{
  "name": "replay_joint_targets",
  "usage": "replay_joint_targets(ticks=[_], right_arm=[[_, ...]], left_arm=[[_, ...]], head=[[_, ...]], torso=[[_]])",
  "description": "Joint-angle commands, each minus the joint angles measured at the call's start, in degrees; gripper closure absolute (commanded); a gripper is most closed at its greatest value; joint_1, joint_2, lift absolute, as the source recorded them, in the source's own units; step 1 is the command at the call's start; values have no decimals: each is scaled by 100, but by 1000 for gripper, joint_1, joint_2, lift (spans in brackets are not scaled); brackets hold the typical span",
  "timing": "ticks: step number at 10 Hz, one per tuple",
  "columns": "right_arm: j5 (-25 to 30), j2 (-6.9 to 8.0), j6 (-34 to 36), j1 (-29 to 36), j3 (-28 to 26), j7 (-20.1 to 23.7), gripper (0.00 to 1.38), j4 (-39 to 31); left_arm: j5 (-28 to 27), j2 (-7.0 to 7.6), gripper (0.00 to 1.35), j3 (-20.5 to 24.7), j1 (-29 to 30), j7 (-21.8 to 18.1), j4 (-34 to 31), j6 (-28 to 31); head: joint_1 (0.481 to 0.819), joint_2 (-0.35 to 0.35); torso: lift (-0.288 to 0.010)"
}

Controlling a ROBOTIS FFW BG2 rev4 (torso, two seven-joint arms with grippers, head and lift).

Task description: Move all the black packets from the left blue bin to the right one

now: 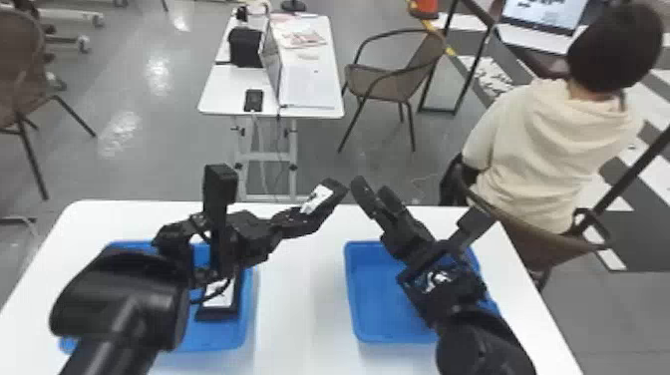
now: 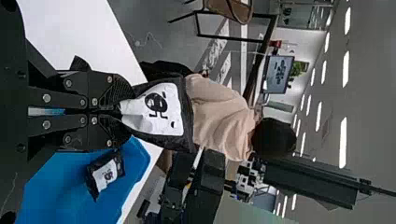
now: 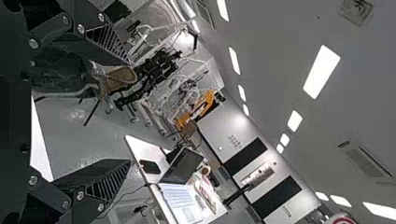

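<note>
In the blue plastic bin on the left [image 1: 212, 341], a black packet with a white label [image 1: 217, 313] is seen on the white table [image 1: 299, 299]. Another black packet with a white label [image 1: 318, 198] is gripped by the left end effector [image 1: 310, 212] between the bins, near the right end effector [image 1: 376, 187], whose fingers are spread apart.

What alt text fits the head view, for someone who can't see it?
The left pincer holds a black packet near the open right pincer, at a white table. Another packet lies in the left blue bin; the right arm partly hides the right bin.
</note>
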Motion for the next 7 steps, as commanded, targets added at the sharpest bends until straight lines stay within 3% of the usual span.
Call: replay_joint_targets(ticks=[1,6,7], right_arm=[[12,0,0,-81,133,19,295,-19],[92,35,211,-152,476,28,297,78],[162,71,308,-195,476,28,364,130]], left_arm=[[98,-1,1191,-176,-73,4,141,9],[195,-36,1191,-247,-144,4,229,-53],[221,-45,1191,-247,-144,4,229,-53]], head=[[695,-157],[695,-135],[695,-129]], torso=[[0],[0],[0]])
